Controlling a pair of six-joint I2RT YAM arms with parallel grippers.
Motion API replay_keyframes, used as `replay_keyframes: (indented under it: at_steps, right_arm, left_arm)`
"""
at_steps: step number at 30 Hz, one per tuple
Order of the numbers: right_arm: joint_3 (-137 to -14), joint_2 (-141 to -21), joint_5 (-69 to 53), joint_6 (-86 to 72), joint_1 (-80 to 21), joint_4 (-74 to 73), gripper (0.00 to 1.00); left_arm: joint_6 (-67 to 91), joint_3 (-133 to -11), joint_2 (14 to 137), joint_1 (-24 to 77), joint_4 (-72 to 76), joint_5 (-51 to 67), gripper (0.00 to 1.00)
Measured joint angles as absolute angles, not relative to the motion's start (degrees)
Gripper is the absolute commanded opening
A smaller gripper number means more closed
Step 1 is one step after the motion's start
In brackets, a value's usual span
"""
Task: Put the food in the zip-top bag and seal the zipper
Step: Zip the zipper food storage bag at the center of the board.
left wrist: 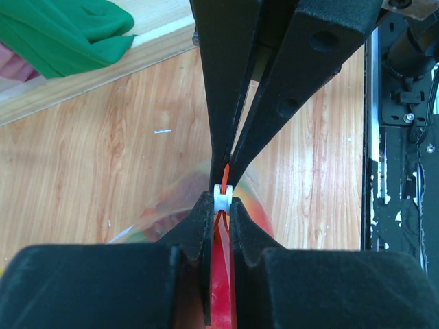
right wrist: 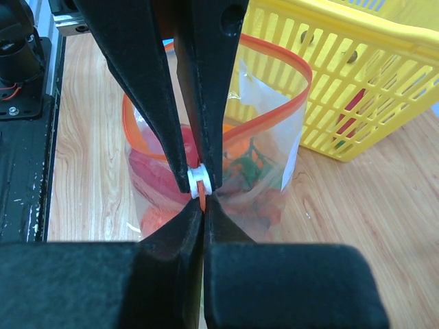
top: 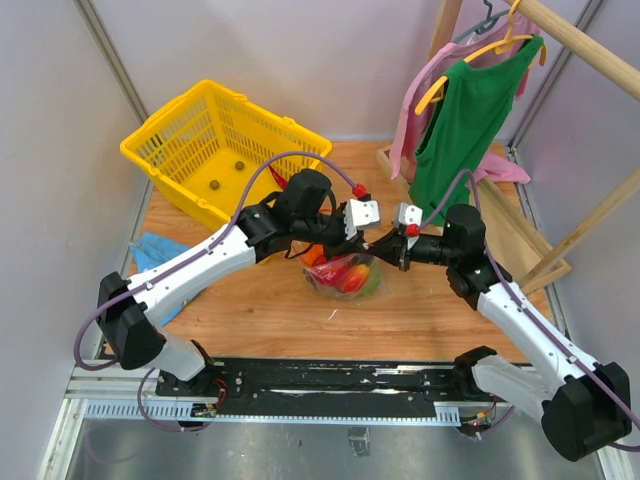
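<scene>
As the bag holds the food, the left gripper and right gripper clench its zipper, tensioning it. Sealing remains.

Probably a robot lab cell: plain panel walls, wooden table, metal mounting rail, clothes rack.

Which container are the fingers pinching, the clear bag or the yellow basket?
The clear zip-top bag, pinched at its red-orange zipper; the yellow basket stands apart behind it.

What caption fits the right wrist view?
Left gripper and right gripper pinch the zipper at its white tab; bag mouth open, food inside.
</scene>
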State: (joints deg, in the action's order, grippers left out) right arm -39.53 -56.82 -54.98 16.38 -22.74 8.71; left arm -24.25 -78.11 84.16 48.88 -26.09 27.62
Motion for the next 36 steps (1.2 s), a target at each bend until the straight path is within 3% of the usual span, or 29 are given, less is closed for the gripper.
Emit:
replay_keyframes:
  at_steps: [23, 36]
  right_arm:
    - [-38.09, -52.23, -50.00, 13.65, -18.96, 8.73, 0.00]
    - [-39.48, -50.52, -40.40, 12.12, -18.09, 5.61, 0.00]
  left_arm:
    - [-24.88, -78.13, 82.67, 46.76, -31.88, 18.48, 0.00]
    - [-23.99, -78.11, 81.80, 46.35, -35.46, 15.62, 0.00]
